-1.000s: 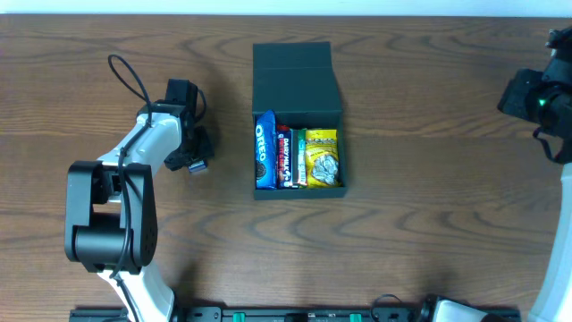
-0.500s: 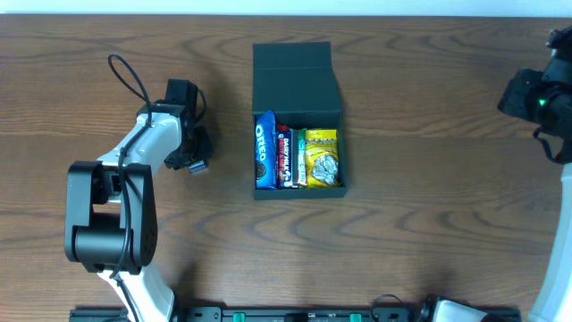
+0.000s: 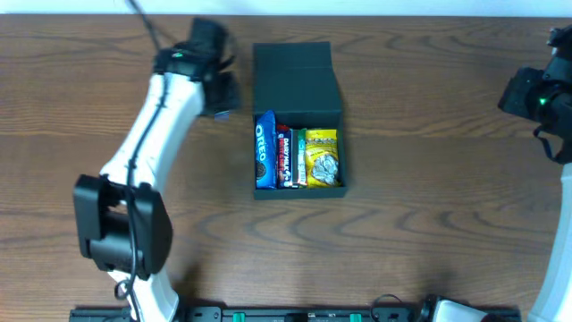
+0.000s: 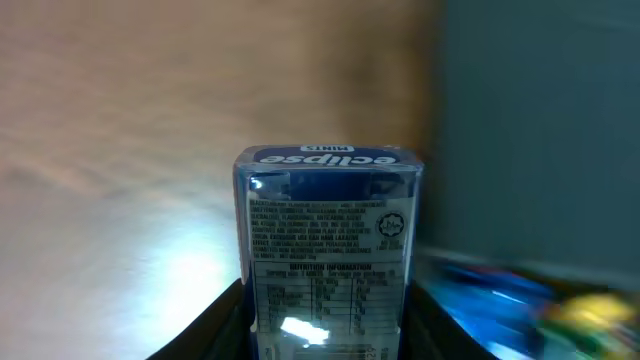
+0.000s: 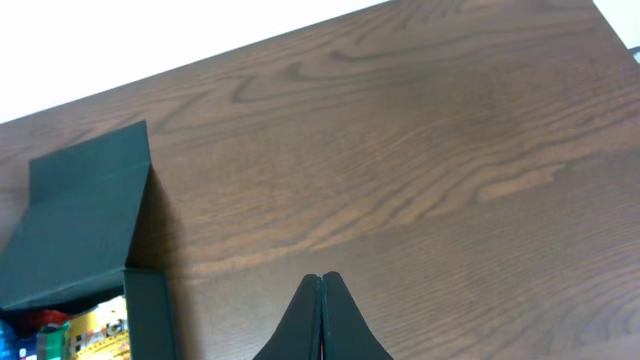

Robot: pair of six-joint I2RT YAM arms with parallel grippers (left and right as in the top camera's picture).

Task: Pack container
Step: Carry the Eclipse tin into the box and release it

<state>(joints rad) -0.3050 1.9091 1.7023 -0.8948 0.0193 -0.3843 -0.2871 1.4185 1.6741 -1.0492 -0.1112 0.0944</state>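
Note:
The dark teal-black container [image 3: 298, 75] sits mid-table with its flap lid folded open toward the far side. It holds a blue Oreo packet [image 3: 263, 149], a red bar [image 3: 285, 156] and a yellow packet [image 3: 323, 156]. My left gripper [image 3: 223, 92] hovers just left of the lid and is shut on a blue Eclipse mints box [image 4: 326, 255], label toward the wrist camera. The container's lid [image 4: 530, 130] shows blurred on the right of the left wrist view. My right gripper [image 5: 321, 300] is shut and empty over bare wood, right of the container [image 5: 70, 220].
The table is dark brown wood [image 3: 429, 206]. The right arm [image 3: 541, 98] rests at the far right edge. The arm bases and a black rail [image 3: 295, 313] lie along the front edge.
My left arm has swung from the left of the table up and right toward the container's lid, carrying the mints box. The right arm has not moved.

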